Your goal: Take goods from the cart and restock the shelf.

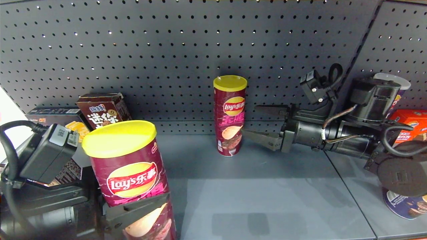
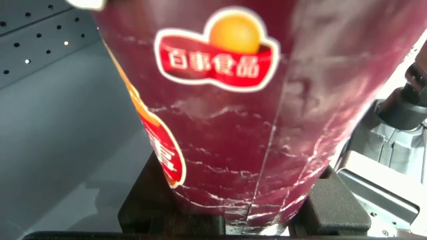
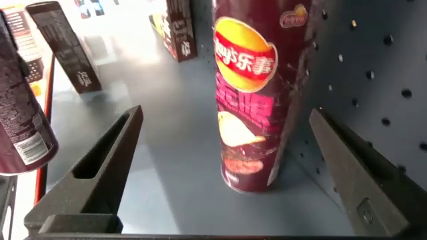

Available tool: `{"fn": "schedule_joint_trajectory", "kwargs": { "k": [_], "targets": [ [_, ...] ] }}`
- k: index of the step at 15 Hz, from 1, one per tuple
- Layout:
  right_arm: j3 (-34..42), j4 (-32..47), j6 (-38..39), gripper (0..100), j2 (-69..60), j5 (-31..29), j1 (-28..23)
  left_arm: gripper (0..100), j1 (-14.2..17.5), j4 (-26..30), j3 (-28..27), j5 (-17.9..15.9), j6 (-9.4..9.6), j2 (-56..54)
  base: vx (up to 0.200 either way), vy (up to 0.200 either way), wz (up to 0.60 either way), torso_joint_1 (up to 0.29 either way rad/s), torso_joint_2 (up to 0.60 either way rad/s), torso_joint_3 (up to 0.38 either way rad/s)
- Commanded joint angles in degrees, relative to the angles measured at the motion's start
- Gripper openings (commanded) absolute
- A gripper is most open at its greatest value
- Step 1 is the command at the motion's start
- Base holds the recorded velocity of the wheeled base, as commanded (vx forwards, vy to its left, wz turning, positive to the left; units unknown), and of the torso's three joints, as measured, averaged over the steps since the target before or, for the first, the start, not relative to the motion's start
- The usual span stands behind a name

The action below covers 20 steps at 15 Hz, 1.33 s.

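Chip can point(image 1: 230, 115) stands shelved just ahead of our released right hand point(image 1: 250, 119); our left hand point(image 1: 136, 210) grasps a second can point(image 1: 123, 160), not yet shelved.

The near can point(image 1: 133, 180) and the far can point(image 1: 230, 116) are both maroon, each with a yellow lid, a red-and-yellow logo lettered in white and a pale potato picture below it. The pegboard point(image 1: 166, 50) is dark grey, dotted with even rows of small holes, and the shelf point(image 1: 267, 186) is a plain lighter grey. The brown box point(image 1: 103, 111) carries white lettering; the orange box point(image 1: 408, 123) has white patches.
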Motion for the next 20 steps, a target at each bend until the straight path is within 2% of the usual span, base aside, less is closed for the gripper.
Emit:
{"fn": "schedule_joint_trajectory", "kwargs": {
  "k": [1, 8, 20],
  "targets": [
    [-0.04, -0.18, -0.11, 100, 0.76, 0.14, 0.0, 0, -0.01, 0.0, 0.07, 0.02, 0.01, -0.02, 0.0, 0.0, 0.0, 0.0, 0.0, 0.0],
    [-1.1, -1.41, -1.42, 100, 4.72, 0.67, -0.09, 0, -0.01, 0.0, -0.02, 0.02, 0.01, -0.02, 0.0, 0.0, 0.0, 0.0, 0.0, 0.0],
    [-7.95, -1.32, -2.74, 100, 13.77, 0.85, -1.32, 0, 0.43, 0.0, 0.33, 0.1, 0.01, -0.11, 0.0, 0.0, 0.0, 0.0, 0.0, 0.0]
  ]
}}
